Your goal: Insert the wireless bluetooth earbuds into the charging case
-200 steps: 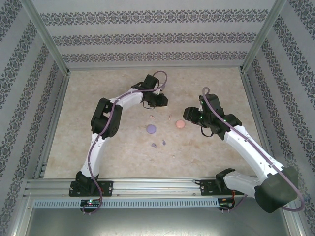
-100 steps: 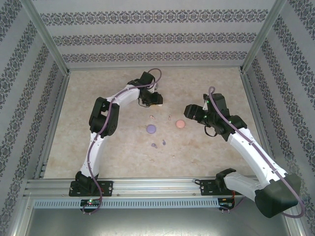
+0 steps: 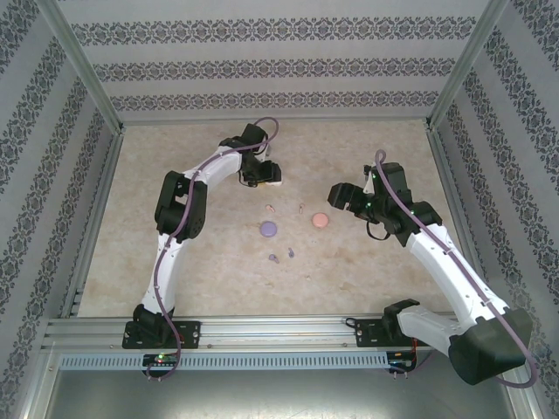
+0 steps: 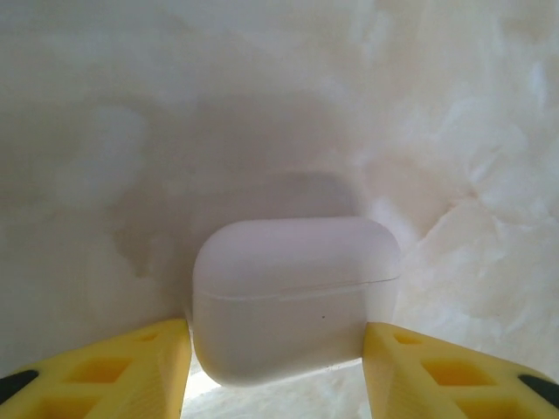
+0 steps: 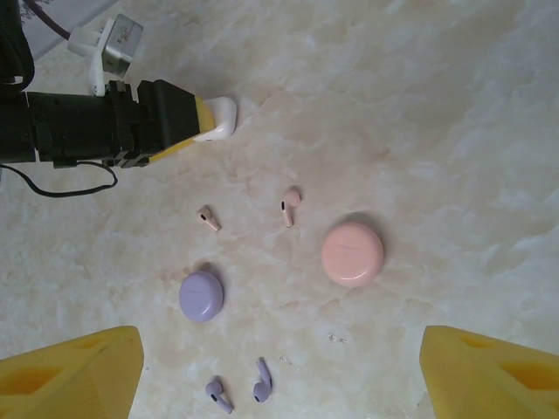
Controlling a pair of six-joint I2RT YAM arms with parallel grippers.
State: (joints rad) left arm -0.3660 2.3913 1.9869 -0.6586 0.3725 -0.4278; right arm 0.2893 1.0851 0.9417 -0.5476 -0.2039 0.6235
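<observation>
A white charging case with its lid shut lies on the table between the yellow fingers of my left gripper. The fingers flank it, with a thin gap on the left side. In the top view the left gripper is at the back centre. My right gripper hovers open above the table, its fingertips far apart around nothing. Below it lie two pale pink earbuds and two purple earbuds.
A round purple case and a round pink case lie shut on the marble table between the arms. Patterned walls and a metal frame enclose the table.
The left gripper has opened and shifted a little back and left. The right gripper has opened wider, and its arm has drawn slightly right and back.
</observation>
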